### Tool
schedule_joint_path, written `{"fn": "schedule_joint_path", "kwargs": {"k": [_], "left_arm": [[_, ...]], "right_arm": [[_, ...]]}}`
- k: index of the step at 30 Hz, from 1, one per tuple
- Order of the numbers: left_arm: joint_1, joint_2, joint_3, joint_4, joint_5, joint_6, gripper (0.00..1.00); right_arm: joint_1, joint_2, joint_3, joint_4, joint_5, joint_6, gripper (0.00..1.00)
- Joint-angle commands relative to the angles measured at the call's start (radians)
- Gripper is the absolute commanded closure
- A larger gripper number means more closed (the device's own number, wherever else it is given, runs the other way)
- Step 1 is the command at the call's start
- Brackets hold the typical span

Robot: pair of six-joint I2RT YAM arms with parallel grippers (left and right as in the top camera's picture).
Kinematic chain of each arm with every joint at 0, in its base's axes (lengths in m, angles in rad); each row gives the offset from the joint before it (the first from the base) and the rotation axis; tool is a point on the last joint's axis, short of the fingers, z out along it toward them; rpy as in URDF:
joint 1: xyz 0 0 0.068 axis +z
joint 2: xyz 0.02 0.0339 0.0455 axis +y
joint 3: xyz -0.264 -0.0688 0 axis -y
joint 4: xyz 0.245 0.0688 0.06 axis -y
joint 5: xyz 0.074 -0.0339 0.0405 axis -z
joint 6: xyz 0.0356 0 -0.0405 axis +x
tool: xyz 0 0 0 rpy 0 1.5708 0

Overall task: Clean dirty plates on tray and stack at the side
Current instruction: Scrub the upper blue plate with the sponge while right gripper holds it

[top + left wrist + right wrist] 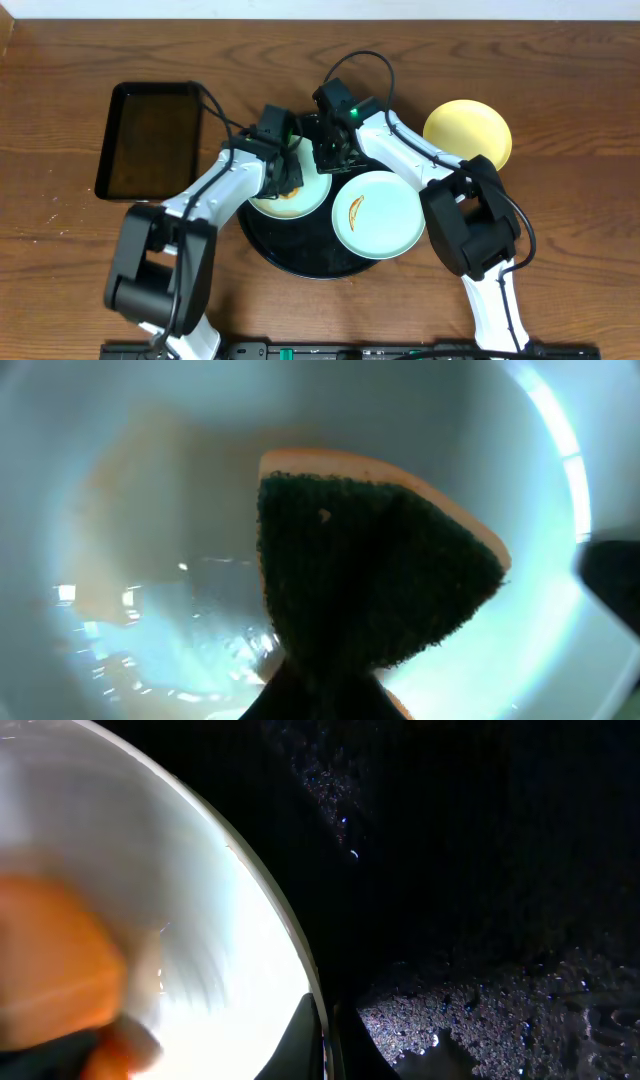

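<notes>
The left mint-blue plate [310, 198] lies on the left half of the round black tray [290, 258]. A sponge [370, 570], dark green scouring face with an orange edge, is pressed flat on its wet, glistening surface. The left hand [284, 178] is closed on this sponge from above. A brownish mark shows on the plate just beside that hand.

The right hand [335, 152] sits at the right rim of the same plate. In the right wrist view its 2 fingers straddle the rim, 1 inside and 1 outside, clamped onto it, with the tray's wet black surface alongside.

The right mint-blue plate [390, 225] lies on the right half of the tray, just beside the first, and carries a curved orange-brown smear [354, 208]. No hand touches it.

The yellow plate [467, 133] rests on the wooden tabletop [560, 240], off the tray to its right rear. A rectangular black tray [150, 140] lies on the tabletop well to the left.
</notes>
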Motion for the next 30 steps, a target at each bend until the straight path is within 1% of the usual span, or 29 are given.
{"fn": "schedule_joint_path", "kwargs": {"k": [1,4,5,7,11,13,15,18,20,23,26,28,30], "left_arm": [[0.003,0.040,-0.004,0.005,0.022,-0.012,0.92],[0.005,0.050,-0.004,0.001,0.008,0.018,0.92],[0.005,0.050,-0.004,-0.002,-0.018,0.033,0.92],[0.005,0.050,-0.004,-0.016,-0.104,0.038,0.92],[0.005,0.050,-0.004,-0.047,-0.332,0.038,0.92],[0.005,0.050,-0.004,-0.043,-0.413,0.039,0.92],[0.005,0.050,-0.004,-0.027,-0.451,0.054,0.92],[0.005,0.050,-0.004,0.011,-0.457,0.105,0.92],[0.005,0.050,-0.004,0.042,-0.502,0.116,0.92],[0.005,0.050,-0.001,0.083,-0.618,0.116,0.92],[0.004,0.045,0.018,0.084,-0.706,0.116,0.92],[0.004,0.022,0.032,0.064,-0.708,0.111,0.93],[0.002,-0.022,0.039,0.039,-0.705,0.069,0.92]], "right_arm": [[-0.005,0.032,0.000,-0.006,0.059,-0.002,0.99],[-0.005,0.032,0.000,-0.007,0.059,-0.002,0.99],[-0.005,0.032,0.000,-0.007,0.059,-0.002,0.99],[-0.005,0.032,0.000,-0.007,0.059,-0.002,0.99],[-0.005,0.032,0.000,-0.010,0.059,-0.002,0.99],[-0.005,0.032,0.000,-0.009,0.059,-0.002,0.99],[-0.005,0.032,0.000,-0.007,0.059,-0.002,0.99],[-0.005,0.032,0.000,-0.007,0.059,-0.002,0.99],[-0.005,0.032,0.000,-0.007,0.059,-0.002,0.99],[-0.005,0.032,0.000,-0.007,0.059,-0.002,0.99],[-0.005,0.032,0.000,-0.006,0.060,-0.001,0.99],[-0.005,0.032,0.002,0.001,0.059,0.002,0.99],[-0.006,0.028,0.014,0.001,0.066,-0.003,0.99]]}}
